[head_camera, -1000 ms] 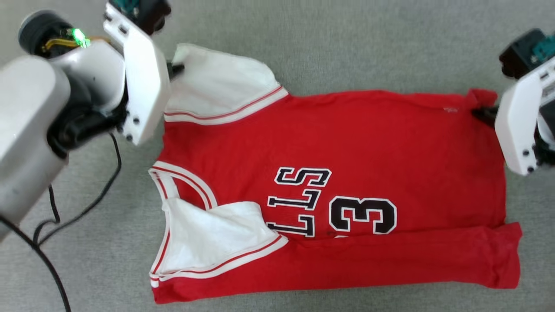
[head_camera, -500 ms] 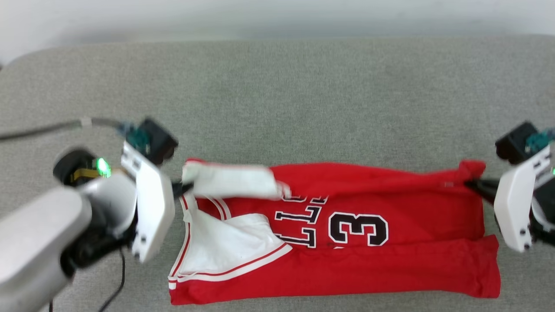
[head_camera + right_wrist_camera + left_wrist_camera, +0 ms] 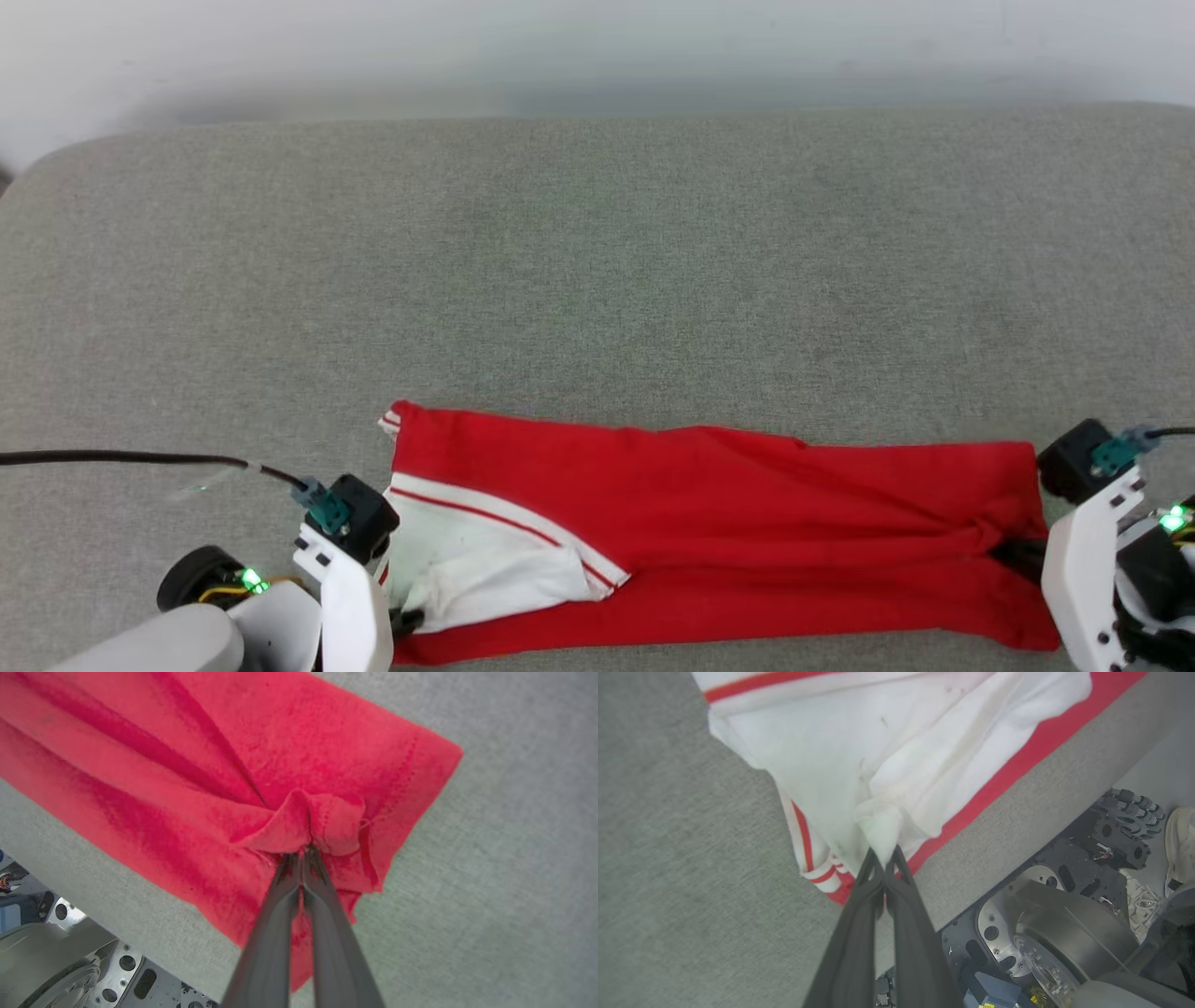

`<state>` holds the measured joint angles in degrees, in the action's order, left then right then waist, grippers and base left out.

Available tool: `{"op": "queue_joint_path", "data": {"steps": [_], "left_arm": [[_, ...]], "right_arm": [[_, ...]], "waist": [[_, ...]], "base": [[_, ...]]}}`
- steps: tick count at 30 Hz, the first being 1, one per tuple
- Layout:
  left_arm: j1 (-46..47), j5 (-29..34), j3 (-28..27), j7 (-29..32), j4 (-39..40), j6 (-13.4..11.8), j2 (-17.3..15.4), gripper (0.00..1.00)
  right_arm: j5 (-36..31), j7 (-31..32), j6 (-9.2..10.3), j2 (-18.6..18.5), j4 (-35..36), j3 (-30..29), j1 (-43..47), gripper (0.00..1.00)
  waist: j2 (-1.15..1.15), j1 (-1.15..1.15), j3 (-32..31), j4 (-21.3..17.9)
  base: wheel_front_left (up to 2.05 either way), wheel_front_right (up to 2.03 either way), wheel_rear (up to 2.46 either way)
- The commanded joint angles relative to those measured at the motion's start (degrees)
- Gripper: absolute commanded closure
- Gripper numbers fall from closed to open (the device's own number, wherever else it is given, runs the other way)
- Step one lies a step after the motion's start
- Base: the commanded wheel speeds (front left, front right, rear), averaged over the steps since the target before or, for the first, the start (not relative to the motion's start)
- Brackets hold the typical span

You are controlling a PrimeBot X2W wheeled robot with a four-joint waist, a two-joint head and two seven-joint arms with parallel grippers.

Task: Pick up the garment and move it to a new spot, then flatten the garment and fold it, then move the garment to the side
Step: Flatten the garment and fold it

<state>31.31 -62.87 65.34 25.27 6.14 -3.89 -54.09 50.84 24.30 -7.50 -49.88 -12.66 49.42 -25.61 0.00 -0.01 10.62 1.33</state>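
Garment (image 3: 709, 495) folded into a long red band, gripped at both ends near the front edge of the grey cushion (image 3: 597, 280).
Its long axis is laid left to right between the two arms. The left gripper (image 3: 883, 857) is pinched closed on a fold of the white sleeve at the left end. The right gripper (image 3: 302, 853) is pinched closed on a bunched red corner at the right end. Neither arm is judged nearer, so the coming move would be shared by both ends.
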Motion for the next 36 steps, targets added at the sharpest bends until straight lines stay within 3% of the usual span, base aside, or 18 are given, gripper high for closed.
{"op": "queue_joint_path", "data": {"steps": [1, 4, 5, 6, 7, 11, 15, 16, 20, 24, 29, 32, 36], "left_arm": [[-0.7, -0.4, 0.2, -0.2, -0.3, -0.2, 0.3, 1.0], [-1.8, -1.0, 0.3, -1.3, -2.7, 0.0, 1.8, 1.0], [-1.9, -1.1, 0.1, -1.9, -3.2, -0.2, 2.1, 0.95], [-1.9, -0.9, -0.3, -2.8, -3.6, -0.4, 2.3, 0.0], [-2.0, -0.9, -0.7, -3.7, -3.8, -0.6, 2.5, 0.0], [-2.5, 1.0, -2.2, -8.2, -3.0, -2.1, 1.2, 0.0], [-3.7, 2.7, -4.7, -14.9, -1.0, -5.3, 0.1, 0.0], [-4.9, 3.6, -7.4, -21.6, 0.0, -8.7, 0.4, 0.0], [-6.6, 7.1, -9.9, -30.4, -0.9, -14.0, 1.3, 0.0], [-8.7, 9.1, -12.5, -37.7, -2.0, -18.9, 3.6, 0.0], [-11.8, 12.6, -17.4, -40.4, -3.5, -23.6, 7.5, 0.0], [-14.1, 17.6, -23.2, -40.5, -3.0, -24.8, 10.9, 0.0], [-18.5, 24.7, -30.6, -40.6, -2.3, -24.6, 15.6, 0.0]], "right_arm": [[-0.2, 0.0, 0.02, 0.7, -0.4, 0.1, 0.8, 1.0], [-0.5, -0.6, 0.02, 2.7, -2.6, -0.1, 1.5, 1.0], [-0.6, -1.0, 0.02, 3.3, -3.2, -0.4, 1.6, 1.0], [-0.3, -1.5, 0.02, 3.9, -3.5, -0.8, 1.8, 0.52], [-0.1, -2.0, 0.02, 4.2, -3.5, -1.3, 1.9, 0.0], [-1.1, -5.3, 0.02, 2.9, -0.8, -3.6, 1.8, 0.0], [-2.0, -8.0, 0.02, 1.5, 2.8, -7.2, 2.4, 0.0], [-2.2, -9.3, 0.02, 0.8, 4.4, -11.6, 3.1, 0.0], [-1.8, -10.1, 0.02, 1.5, 4.2, -18.4, 5.2, 0.0], [0.0, -8.7, 0.02, 3.1, 2.2, -23.9, 8.2, 0.0], [2.6, -5.6, 0.02, 5.3, -1.1, -27.5, 11.8, 0.0], [3.9, -4.1, 0.02, 6.9, -2.7, -28.6, 13.1, 0.0], [5.4, -2.4, 0.02, 9.7, -3.8, -29.0, 13.8, 0.0]], "waist": [[0.0, 0.01, 0.2, -0.1], [0.0, 0.01, 0.6, -0.3], [0.0, 0.01, 0.6, -0.3], [0.0, 0.01, 0.6, -0.4], [0.0, 0.01, 0.5, -0.4], [0.0, 0.01, -0.3, -0.7], [0.0, 0.01, -1.2, -1.1], [0.0, 0.01, -1.4, -1.1], [0.0, 0.01, -1.3, -1.1], [0.0, 0.01, -0.9, -0.8], [0.0, 0.01, -0.1, -0.4], [0.0, 0.01, 0.4, 0.0], [0.0, 0.01, 1.0, 0.4]], "base": [[0.0, 0.0, 0.0], [0.0, 0.0, 0.0], [0.0, 0.0, 0.0], [0.0, 0.0, 0.0], [0.0, 0.0, 0.0], [0.0, 0.0, 0.0], [0.0, 0.0, 0.0], [0.0, 0.0, 0.0], [0.0, 0.0, 0.0], [0.0, 0.0, 0.0], [0.0, 0.0, 0.0], [0.0, 0.0, 0.0], [0.0, 0.0, 0.0]]}}
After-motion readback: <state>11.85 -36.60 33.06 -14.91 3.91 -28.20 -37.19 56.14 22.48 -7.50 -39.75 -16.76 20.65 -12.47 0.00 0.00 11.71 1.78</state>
